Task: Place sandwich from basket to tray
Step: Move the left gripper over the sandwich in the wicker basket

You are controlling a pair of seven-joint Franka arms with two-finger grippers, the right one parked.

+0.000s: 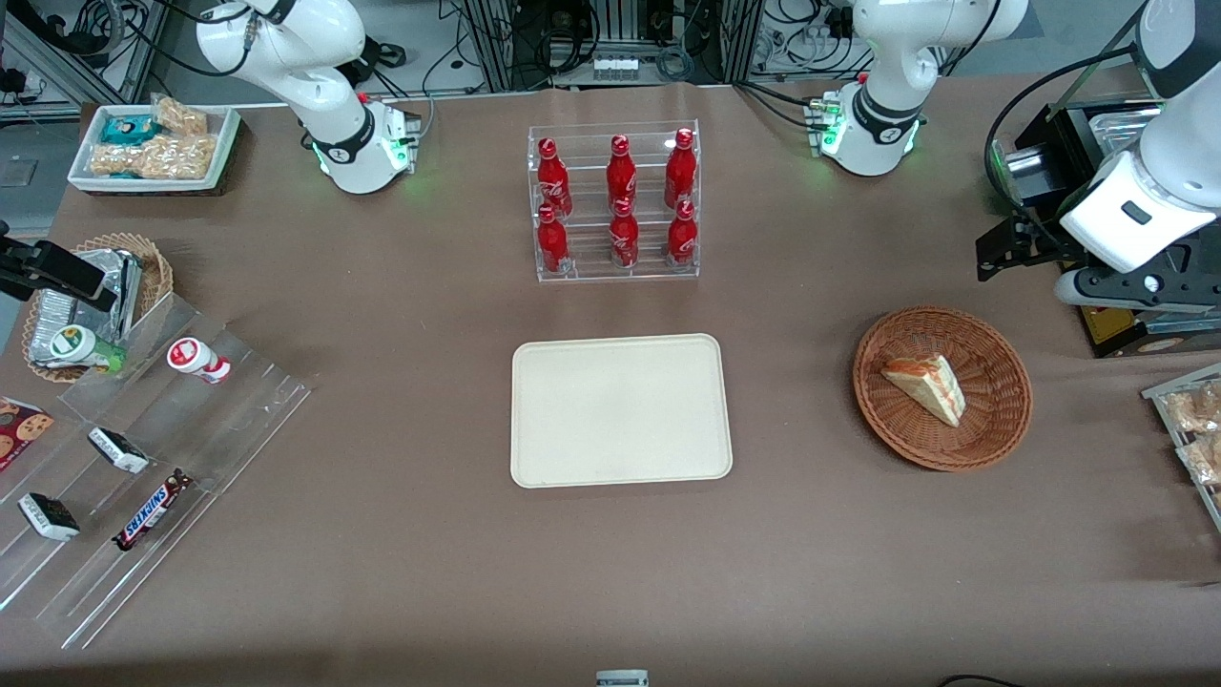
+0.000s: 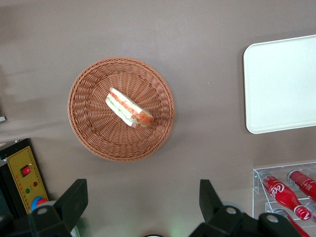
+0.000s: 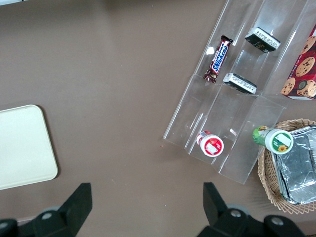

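The sandwich [image 1: 925,386] [image 2: 129,107], a pale wedge with red and green layers, lies in the round reddish-brown basket [image 1: 997,420] [image 2: 91,116] toward the working arm's end of the table. The cream tray [image 1: 620,410] [image 2: 281,84] sits bare at the table's middle, beside the basket. My left gripper [image 1: 1002,256] [image 2: 142,200] hangs open high above the table, farther from the front camera than the basket. Nothing is between its black fingers [image 2: 74,197], and bare tabletop shows under them.
A clear rack of red cola bottles [image 1: 615,202] [image 2: 289,192] stands farther from the front camera than the tray. A black box with a yellow panel [image 1: 1116,329] [image 2: 24,177] sits close to the gripper. A rack of snack packets [image 1: 1192,429] lies at the working arm's table edge.
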